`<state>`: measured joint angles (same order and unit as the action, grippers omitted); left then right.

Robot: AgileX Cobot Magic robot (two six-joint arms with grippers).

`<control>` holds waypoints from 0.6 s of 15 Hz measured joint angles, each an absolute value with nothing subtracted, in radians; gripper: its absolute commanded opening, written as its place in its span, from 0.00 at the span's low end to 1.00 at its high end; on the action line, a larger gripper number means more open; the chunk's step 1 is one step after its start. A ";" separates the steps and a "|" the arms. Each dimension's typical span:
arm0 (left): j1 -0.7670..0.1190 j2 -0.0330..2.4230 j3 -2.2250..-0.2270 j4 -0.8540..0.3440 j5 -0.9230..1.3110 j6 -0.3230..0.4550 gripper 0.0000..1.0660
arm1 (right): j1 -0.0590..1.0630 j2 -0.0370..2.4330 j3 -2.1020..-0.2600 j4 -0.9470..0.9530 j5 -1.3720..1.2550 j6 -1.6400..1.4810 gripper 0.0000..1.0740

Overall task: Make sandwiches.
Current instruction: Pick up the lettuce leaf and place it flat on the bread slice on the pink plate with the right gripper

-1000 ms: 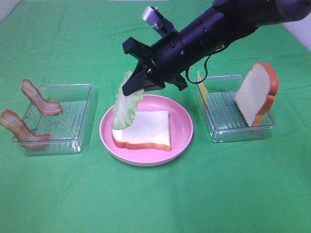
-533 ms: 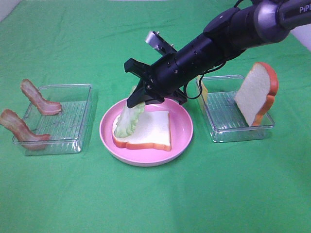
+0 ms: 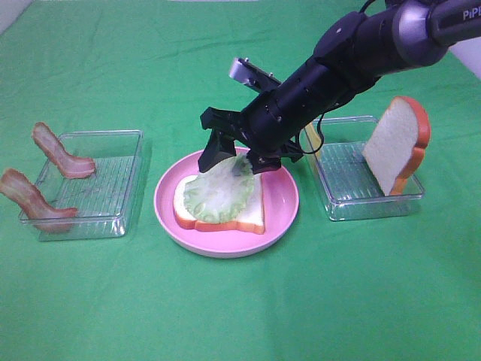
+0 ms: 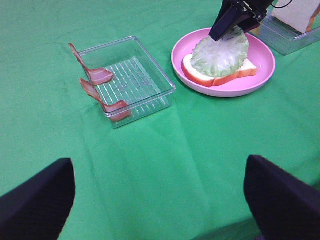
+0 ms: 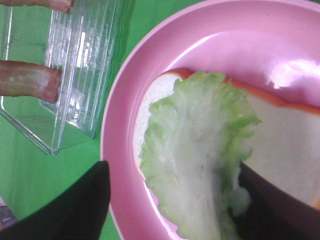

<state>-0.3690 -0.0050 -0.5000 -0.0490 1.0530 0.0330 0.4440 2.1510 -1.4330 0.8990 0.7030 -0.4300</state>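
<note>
A white bread slice [image 3: 248, 216] with orange-brown crust lies on the round pink plate [image 3: 284, 201]. The green lettuce leaf [image 3: 220, 189] lies flat on it. My right gripper [image 3: 237, 159] hovers just above the leaf's far edge, jaws spread to either side of it; the right wrist view shows the leaf [image 5: 200, 150] between the two dark fingers. A second bread slice [image 3: 398, 143] leans in the right clear tray, with yellow cheese [image 3: 310, 132] at that tray's left wall. Two bacon strips [image 3: 62, 155] [image 3: 28, 197] hang on the left tray. My left gripper [image 4: 160, 167] is open and empty over bare cloth.
The left clear tray [image 3: 113, 177] stands left of the plate and the right clear tray [image 3: 353, 192] stands right of it, all on a green cloth. The right arm reaches over the right tray's far-left corner.
The right gripper lowered the lettuce from hanging upright onto the bread, where it now lies flat. The jaws have spread apart. The left arm has not moved.
</note>
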 measured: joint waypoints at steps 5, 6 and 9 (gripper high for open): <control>-0.369 -0.005 -0.500 -0.049 1.053 0.033 0.82 | 0.444 2.122 -1.433 0.777 0.703 -0.430 0.65; -0.369 -0.005 -0.500 -0.049 1.053 0.033 0.82 | 0.444 2.092 -1.433 0.743 0.703 -0.430 0.65; -0.369 -0.005 -0.500 -0.049 1.053 0.033 0.82 | 0.444 2.002 -1.433 0.632 0.706 -0.397 0.65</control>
<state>-0.3690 -0.0050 -0.5000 -0.0490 1.0530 0.0330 0.4440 2.0020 -1.4330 0.6320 0.7060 -0.3970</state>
